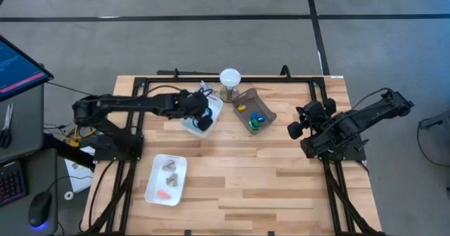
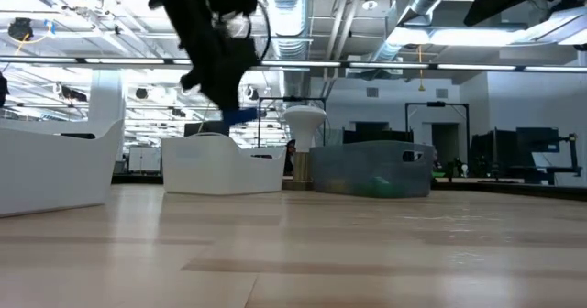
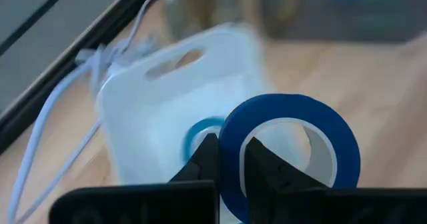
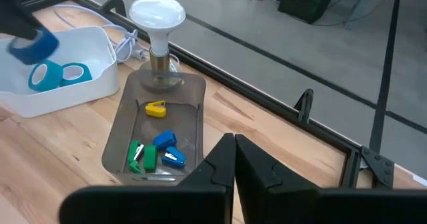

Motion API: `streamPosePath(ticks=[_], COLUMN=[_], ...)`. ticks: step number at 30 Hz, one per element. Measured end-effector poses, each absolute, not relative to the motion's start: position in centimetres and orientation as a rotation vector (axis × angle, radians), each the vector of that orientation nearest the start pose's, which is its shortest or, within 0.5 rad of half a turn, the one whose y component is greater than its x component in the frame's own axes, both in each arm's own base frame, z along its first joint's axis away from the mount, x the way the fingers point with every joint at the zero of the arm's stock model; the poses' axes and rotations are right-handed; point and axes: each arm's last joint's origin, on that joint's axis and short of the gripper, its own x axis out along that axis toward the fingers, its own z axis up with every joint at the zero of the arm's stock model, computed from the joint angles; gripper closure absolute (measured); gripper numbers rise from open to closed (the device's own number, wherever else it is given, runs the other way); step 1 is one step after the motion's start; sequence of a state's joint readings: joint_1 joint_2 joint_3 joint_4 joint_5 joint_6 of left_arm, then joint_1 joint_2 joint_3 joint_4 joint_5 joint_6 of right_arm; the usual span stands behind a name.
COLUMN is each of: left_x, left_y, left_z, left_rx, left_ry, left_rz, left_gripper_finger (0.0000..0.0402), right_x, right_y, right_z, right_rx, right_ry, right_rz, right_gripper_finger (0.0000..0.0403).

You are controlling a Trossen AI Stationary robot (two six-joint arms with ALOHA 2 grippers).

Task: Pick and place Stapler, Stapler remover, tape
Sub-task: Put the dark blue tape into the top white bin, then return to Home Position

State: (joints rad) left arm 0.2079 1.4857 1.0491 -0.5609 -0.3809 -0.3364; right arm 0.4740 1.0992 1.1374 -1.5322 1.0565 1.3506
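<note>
Left gripper (image 3: 227, 161) narrow, fingers pinched across the wall of a blue tape roll (image 3: 288, 154): one fingertip outside the ring, the other inside the pale core. The roll stands upright on edge between the fingers, lifted clear, above the white bin (image 1: 202, 113) at the table's back left. The low view shows the same gripper (image 2: 225, 106) hanging above that bin (image 2: 223, 164) with a bit of blue at its tip, not touching the bin. From the right wrist view the held roll is a blue blur (image 4: 33, 47) over the bin's (image 4: 60, 84) left part.

More tape rolls (image 4: 57, 74) lie on the bin floor, just below and beside the held one, at least two, lighter blue. In the left wrist view one shows as a blurred ring (image 3: 203, 134) behind the fingers; the count is unclear there.

Right gripper (image 4: 233, 159) fingers pressed together, holding nothing, parked over the table's right side (image 1: 295, 130), well apart from the bins.

Grey bin (image 4: 157, 134) beside the white one holds small yellow, blue and green pieces, too small to name for sure. The white round lamp (image 4: 157, 14) stands at its far end. A white tray (image 1: 166, 179) front left holds a few small items, hard to make out from above. White cable (image 3: 40, 137) runs along the white bin. The lower part of the held roll is cut off by the frame edge in the left wrist view.
</note>
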Motion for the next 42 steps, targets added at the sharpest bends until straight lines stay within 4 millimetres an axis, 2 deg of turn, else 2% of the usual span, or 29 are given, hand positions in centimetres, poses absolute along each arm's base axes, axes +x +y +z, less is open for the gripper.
streamPosePath(ticks=[4,8,16,21,28,36,39,42], left_x=[27.6,26.9,26.5,26.2,26.3,26.6,27.1,27.7], left_y=[9.3,10.6,11.1,11.2,11.2,11.3,11.4,11.2], left_z=[21.5,20.3,19.1,18.5,18.5,18.7,19.8,21.8], left_rx=[-0.247,-0.301,-0.363,-0.393,-0.406,-0.411,-0.427,-0.430], left_ry=[0.960,0.957,0.940,0.922,0.900,0.874,0.832,0.745], left_rz=[0.778,0.788,0.747,0.736,0.741,0.742,0.704,0.654], left_gripper_finger=[0.0386,0.0386,0.0383,0.0343,0.0284,0.0245,0.0244,0.0253], right_x=[14.4,14.4,14.4,14.4,14.4,14.4,14.3,13.9], right_y=[4.6,4.6,4.5,4.5,4.6,4.6,4.5,4.4], right_z=[32.6,32.6,32.6,32.6,32.6,32.6,32.7,32.9], right_rx=[0.152,0.152,0.152,0.150,0.143,0.125,0.096,0.110], right_ry=[0.529,0.529,0.529,0.530,0.533,0.541,0.556,0.546], right_rz=[-0.994,-0.995,-0.995,-0.994,-0.992,-0.987,-0.977,-0.970], right_gripper_finger=[0.0403,0.0403,0.0403,0.0403,0.0403,0.0403,0.0403,0.0403])
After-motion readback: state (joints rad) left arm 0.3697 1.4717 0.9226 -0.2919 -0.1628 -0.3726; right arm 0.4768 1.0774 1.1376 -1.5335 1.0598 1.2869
